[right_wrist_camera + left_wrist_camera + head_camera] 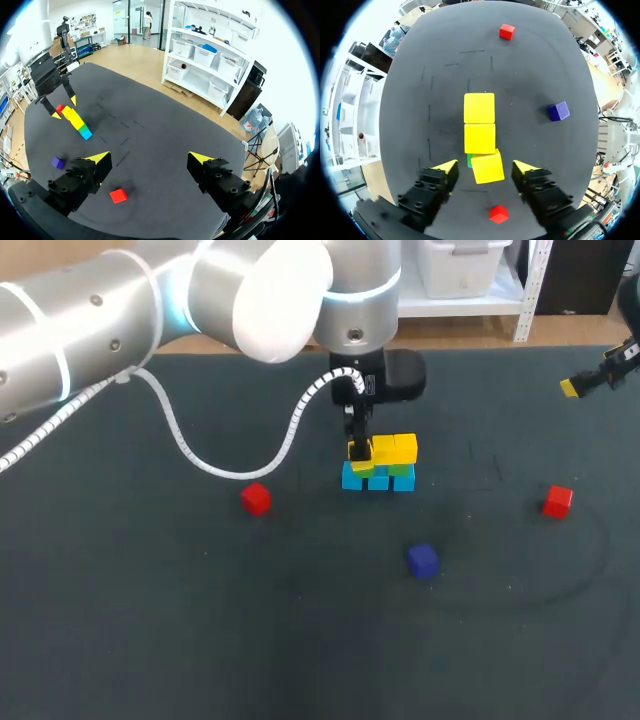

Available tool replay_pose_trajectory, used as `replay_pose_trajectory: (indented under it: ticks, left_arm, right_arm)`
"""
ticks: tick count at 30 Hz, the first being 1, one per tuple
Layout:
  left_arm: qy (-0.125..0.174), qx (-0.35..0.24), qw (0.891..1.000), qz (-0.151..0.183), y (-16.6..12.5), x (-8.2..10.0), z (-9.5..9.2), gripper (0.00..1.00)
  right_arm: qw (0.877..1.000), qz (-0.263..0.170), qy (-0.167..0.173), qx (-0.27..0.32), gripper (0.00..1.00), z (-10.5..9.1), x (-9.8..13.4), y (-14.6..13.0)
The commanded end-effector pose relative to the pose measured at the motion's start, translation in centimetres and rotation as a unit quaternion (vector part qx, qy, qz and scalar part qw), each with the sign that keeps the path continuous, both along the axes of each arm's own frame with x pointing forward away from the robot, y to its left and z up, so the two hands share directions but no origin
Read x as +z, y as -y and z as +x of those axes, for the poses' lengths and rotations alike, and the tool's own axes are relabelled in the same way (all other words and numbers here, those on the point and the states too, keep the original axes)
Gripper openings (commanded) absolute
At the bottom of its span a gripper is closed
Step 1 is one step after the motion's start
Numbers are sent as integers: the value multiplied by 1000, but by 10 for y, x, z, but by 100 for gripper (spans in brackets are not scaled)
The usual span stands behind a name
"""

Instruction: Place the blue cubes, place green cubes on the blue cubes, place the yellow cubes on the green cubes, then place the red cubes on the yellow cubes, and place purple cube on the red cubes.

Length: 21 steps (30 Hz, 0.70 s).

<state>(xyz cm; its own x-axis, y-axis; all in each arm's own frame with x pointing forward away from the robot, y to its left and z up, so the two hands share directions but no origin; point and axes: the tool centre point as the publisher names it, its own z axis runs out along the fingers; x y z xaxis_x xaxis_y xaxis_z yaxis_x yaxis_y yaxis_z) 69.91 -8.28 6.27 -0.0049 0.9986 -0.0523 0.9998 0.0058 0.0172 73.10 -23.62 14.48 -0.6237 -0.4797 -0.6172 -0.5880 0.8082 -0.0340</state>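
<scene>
Dark table (150, 640) carries our stack: blue cubes (377, 481) at the base, green cubes (402, 471) on them, yellow cubes (396, 448) on top. Our left gripper (485, 166) hangs over one end, fingers apart around a tilted yellow cube (489, 171) and clear of it. Our right gripper (149, 158), fingers spread on nothing, sits well apart, and the red cubes (256, 499) and purple cube (423, 561) lie loose.
</scene>
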Motion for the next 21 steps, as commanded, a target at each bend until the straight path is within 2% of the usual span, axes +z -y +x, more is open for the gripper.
replay_pose_trajectory:
  ticks: [1,18,21]
  left_arm:
    - [0,0,1000,3,-2,1,0,47]
    - [10,-16,1000,8,-2,-2,-1,44]
    - [23,-24,999,16,-2,-2,-1,41]
  right_arm:
    - [1000,0,0,0,100,-1,1,0]
    - [1000,0,0,0,100,-1,1,0]
    - [1000,0,0,0,100,-1,1,0]
